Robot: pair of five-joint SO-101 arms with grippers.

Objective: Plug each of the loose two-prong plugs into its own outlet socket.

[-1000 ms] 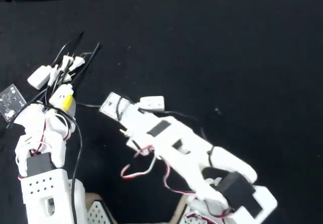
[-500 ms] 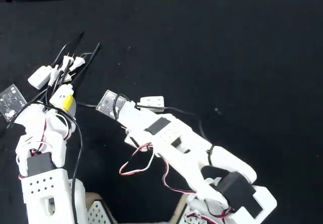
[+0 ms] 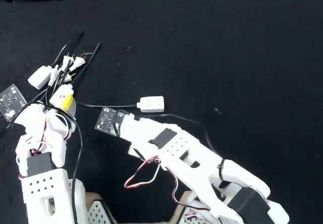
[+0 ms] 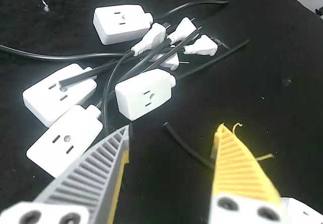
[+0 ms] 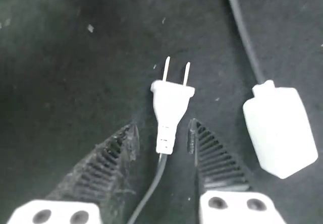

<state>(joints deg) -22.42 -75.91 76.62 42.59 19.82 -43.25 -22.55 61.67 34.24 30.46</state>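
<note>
While the right arm (image 3: 171, 143) is lying low across the black counter (image 3: 242, 57), the right claw (image 5: 161, 127) is standing released, its jaws spread to either side of a white two-prong plug (image 5: 171, 100). That plug is lying flat on the counter between the 2 fingers (image 5: 212, 153), with its prongs pointing away from the claw. Its black cord (image 5: 151, 188) is running back between the jaws. The fingers appear to be sitting clear of the plug body, though the angle is making contact hard to judge. A white outlet socket (image 5: 280, 130) is lying just beside the plug and apart from it, with its own cable (image 5: 242, 27) leading away. The high view is placing this socket near the middle of the counter, just past the right arm's tip.

The left claw (image 4: 172, 129) is likewise hanging released, jaws wide, gripping nothing. Ahead of it, 4 white sockets (image 4: 145, 93) are lying in a loose cluster. Just beyond the nearest of them, 4 loose plugs (image 4: 184, 30) are bunching together, their black leads crossing over the sockets. The high view is showing this cluster at the counter's left side, close to the tip of the left arm (image 3: 40, 133).
</note>
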